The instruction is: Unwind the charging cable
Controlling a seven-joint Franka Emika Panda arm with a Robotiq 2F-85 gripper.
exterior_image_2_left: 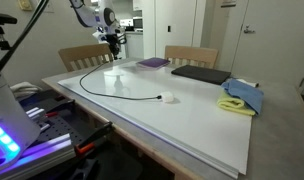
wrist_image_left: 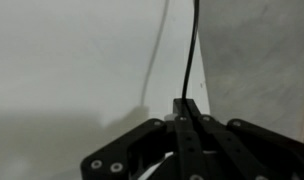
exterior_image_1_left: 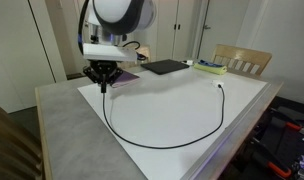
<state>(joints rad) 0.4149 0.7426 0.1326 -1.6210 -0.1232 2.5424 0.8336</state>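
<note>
Though slack on the table (exterior_image_1_left: 167,100), charging cable (wrist_image_left: 195,40) end tight in gripper (wrist_image_left: 187,108).

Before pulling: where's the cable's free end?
In an exterior view, the charging cable's free end is held in the gripper, far from the blue cloth.

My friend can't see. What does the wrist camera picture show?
The gripper is shut on the charging cable, a thin black cord running up to the picture's top edge. Behind it lies a white surface with the cord's faint shadow.
</note>
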